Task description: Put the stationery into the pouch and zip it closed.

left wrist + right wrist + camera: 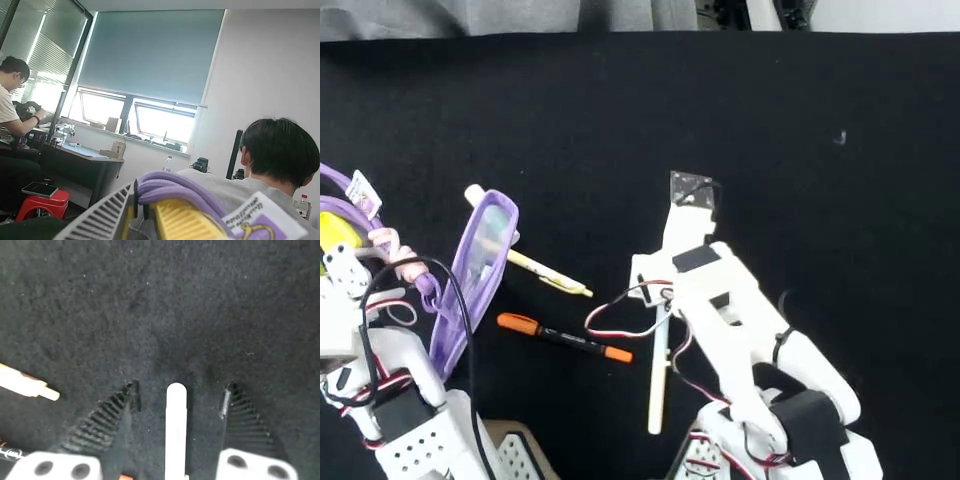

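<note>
Right gripper [180, 390]: ribbed black fingers spread wide, holding nothing, straddling the rounded end of a smooth white plastic pen [176, 435] that lies flat on the black felt-like table cloth [820, 150]. Left gripper [142, 202]: pinched on the cord loops of the soft purple fabric pouch [480, 270], which stands on edge with its clear window showing. Loose items: slim black marker with orange ends [565, 338]; cream-yellow pen [545, 272], near the pouch. Risks, as judged: the slick round barrel could roll or squirt from closing jaws; the limp pouch mouth could sag shut.
</note>
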Available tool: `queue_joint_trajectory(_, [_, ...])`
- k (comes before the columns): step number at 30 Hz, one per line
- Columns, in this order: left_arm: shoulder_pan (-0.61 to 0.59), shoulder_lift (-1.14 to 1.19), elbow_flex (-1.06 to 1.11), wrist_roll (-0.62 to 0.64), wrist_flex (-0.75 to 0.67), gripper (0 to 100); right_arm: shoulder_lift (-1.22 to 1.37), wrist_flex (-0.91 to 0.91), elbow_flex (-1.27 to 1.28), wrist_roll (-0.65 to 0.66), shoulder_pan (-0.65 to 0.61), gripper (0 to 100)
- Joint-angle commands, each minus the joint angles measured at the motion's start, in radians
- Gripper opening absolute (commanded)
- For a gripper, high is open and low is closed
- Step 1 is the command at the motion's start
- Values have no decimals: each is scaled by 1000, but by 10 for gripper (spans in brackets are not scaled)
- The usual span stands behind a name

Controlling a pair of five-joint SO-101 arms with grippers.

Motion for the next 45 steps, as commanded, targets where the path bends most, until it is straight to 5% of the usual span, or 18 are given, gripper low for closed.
queue_joint_trajectory(1, [-1, -3, -7, 6, -18, 30, -1, -15, 1, -5, 6, 254])
queue_joint_trajectory(4, [-1, -3, -7, 6, -18, 30, -1, -15, 4, -5, 5, 230])
queue_joint_trajectory(9, [-1, -3, -7, 6, -18, 30, -1, -21, 4, 15, -15, 49])
queue_joint_trajectory(17, [-12, -3, -12, 6, -18, 30, 1, -21, 5, 101, -20, 12])
queue_joint_trajectory(29, [-10, -3, -10, 6, -18, 30, -4, 141, -1, 170, -23, 276])
queue_joint_trajectory(36, [-10, -3, -8, 6, -18, 30, -28, 344, -111, 252, 15, 286])
queue_joint_trajectory(45, [-12, -3, -8, 6, -18, 30, -22, 109, -56, 215, 71, 286])
